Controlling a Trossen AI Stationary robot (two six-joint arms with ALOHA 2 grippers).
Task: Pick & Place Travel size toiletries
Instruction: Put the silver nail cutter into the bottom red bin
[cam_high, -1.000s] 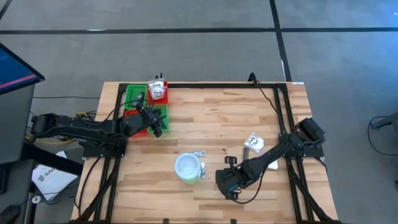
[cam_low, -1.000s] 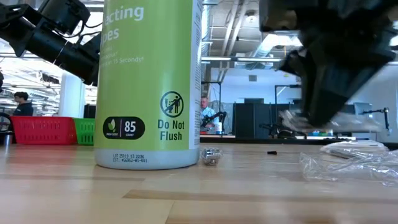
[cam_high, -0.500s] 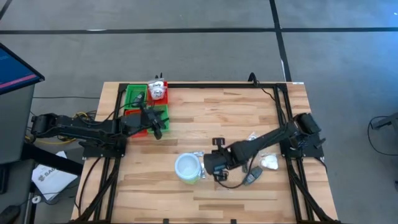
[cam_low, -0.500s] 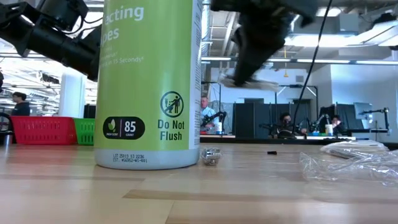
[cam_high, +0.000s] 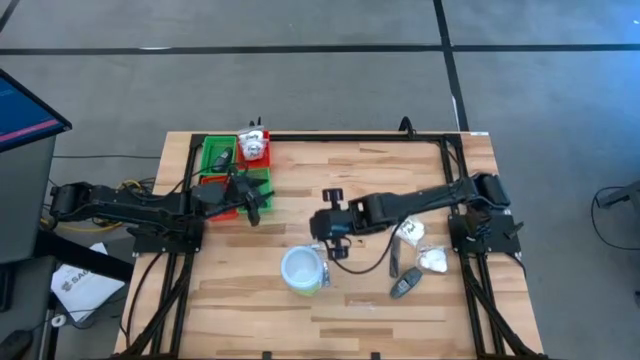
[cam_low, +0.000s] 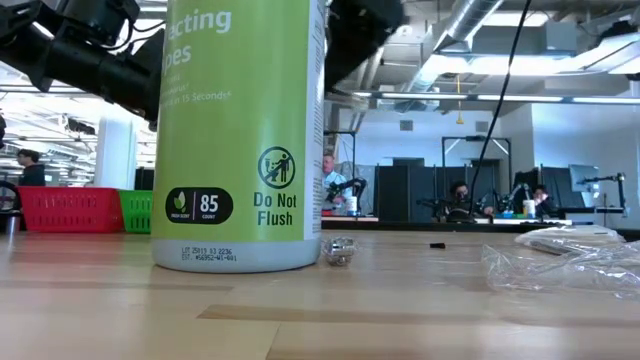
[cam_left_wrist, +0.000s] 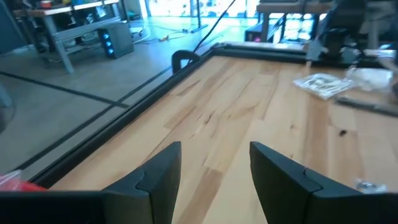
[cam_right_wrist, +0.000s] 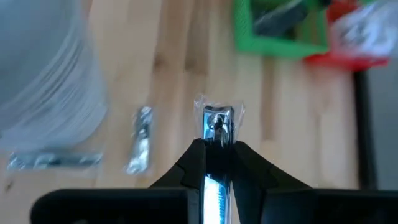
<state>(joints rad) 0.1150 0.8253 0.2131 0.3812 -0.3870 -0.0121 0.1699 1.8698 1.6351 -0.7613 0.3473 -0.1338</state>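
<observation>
I'm holding the right gripper (cam_high: 330, 225) just above the white tub (cam_high: 302, 269), between it and the compartment tray (cam_high: 212, 157). Its fingers are pinching a sachet with a shiny metal clipper (cam_right_wrist: 217, 127), long axis running straight out along the fingers toward the tray. Only the right wrist view is showing that; from overhead the arm is hiding it. The left gripper (cam_left_wrist: 213, 171) is hanging open beside the tray.

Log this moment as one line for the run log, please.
right pincer: shut on wrapped nail clipper, above table beside wipes tub | left pincer: open, empty, by compartment tray
</observation>
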